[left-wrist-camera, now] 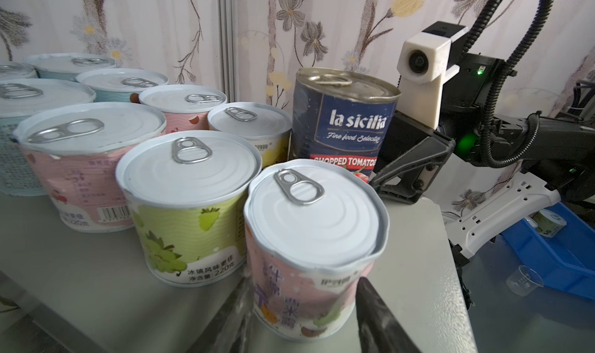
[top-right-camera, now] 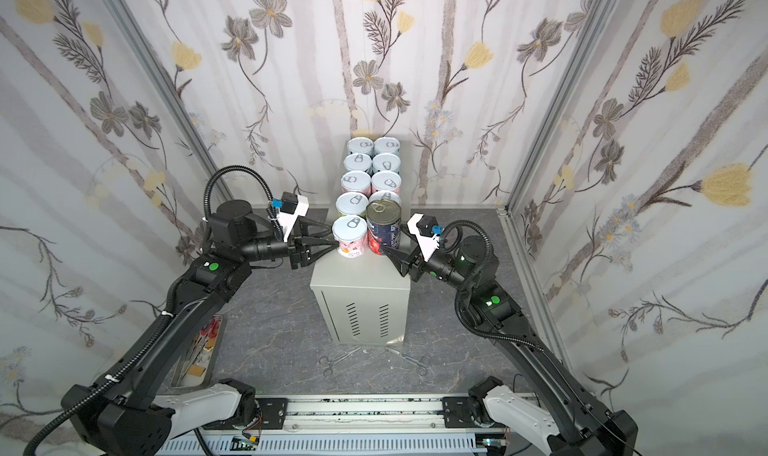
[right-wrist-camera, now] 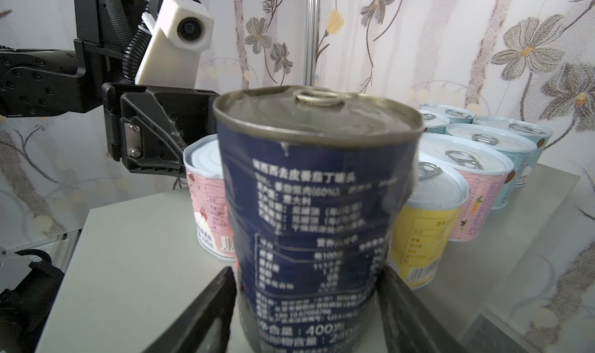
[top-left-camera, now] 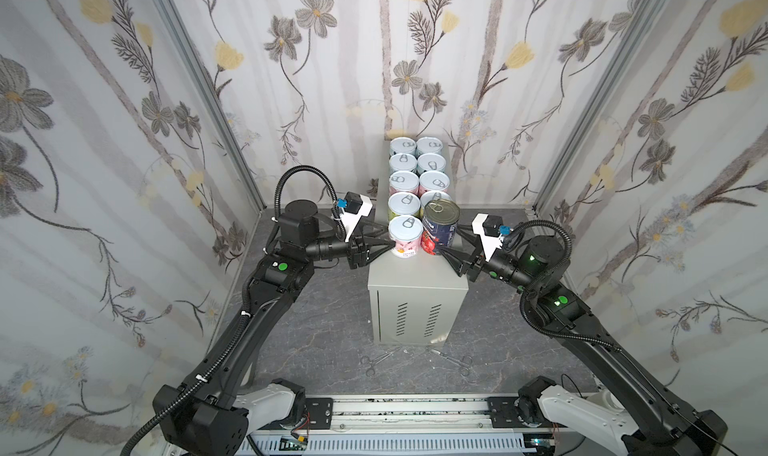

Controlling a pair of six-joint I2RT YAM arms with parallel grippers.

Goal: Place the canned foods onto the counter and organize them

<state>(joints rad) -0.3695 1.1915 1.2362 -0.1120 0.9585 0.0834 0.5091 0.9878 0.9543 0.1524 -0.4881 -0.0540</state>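
The light-grey counter [top-left-camera: 415,279] carries two rows of short pastel cans [top-left-camera: 404,182] with silver pull-tab lids. At the front of the left row a pink can [top-left-camera: 405,235] [left-wrist-camera: 309,226] stands upright on the top. My left gripper [top-left-camera: 388,238] [left-wrist-camera: 304,290] reaches in from the left, its fingers just reaching the can's left side. Beside it, ending the right row, is the taller dark-blue tomato can [top-left-camera: 439,225] [right-wrist-camera: 315,190]. It rests on the counter with my right gripper [top-left-camera: 451,240] [right-wrist-camera: 307,277] shut around its lower half.
Two pairs of metal forceps [top-left-camera: 376,360] [top-left-camera: 453,360] lie on the dark marbled floor before the counter. A tray of small items [top-right-camera: 199,350] sits on the floor at left. A blue bin [left-wrist-camera: 553,248] and a clear beaker [left-wrist-camera: 523,280] are on the right. Flowered walls enclose three sides.
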